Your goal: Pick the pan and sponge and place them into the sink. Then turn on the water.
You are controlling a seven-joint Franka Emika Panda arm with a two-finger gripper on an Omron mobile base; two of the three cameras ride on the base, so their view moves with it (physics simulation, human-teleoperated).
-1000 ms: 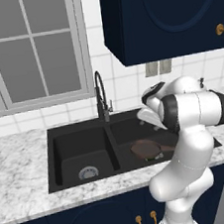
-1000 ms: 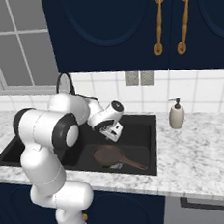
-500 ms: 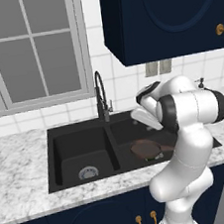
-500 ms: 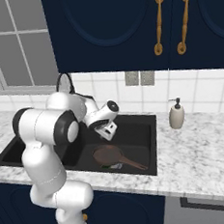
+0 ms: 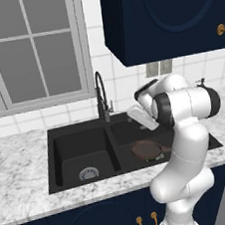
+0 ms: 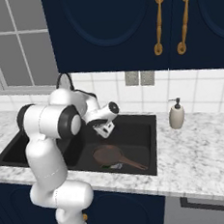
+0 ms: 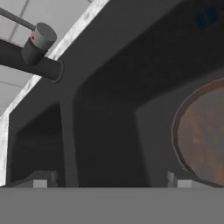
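The dark reddish-brown pan (image 5: 146, 149) (image 6: 108, 155) (image 7: 202, 131) lies flat in the right basin of the black sink (image 5: 77, 139) (image 6: 144, 130) (image 7: 109, 109), its thin handle pointing to the front right. My gripper (image 6: 105, 130) (image 7: 109, 183) hangs open and empty over that basin, behind the pan and a little right of the black faucet (image 5: 101, 96) (image 7: 40, 53). A small pale-green bit at the pan's near edge (image 6: 113, 166) may be the sponge; I cannot tell. The water is out of view.
A beige soap dispenser (image 6: 176, 115) stands on the marble counter (image 6: 200, 149) right of the sink. Dark blue cabinets (image 6: 125, 30) hang overhead. A window (image 5: 31, 50) sits behind the left basin, and a wall outlet (image 6: 139, 78) is behind the sink.
The hand has shifted a little to the left, toward the faucet, staying open. The pan has not moved.
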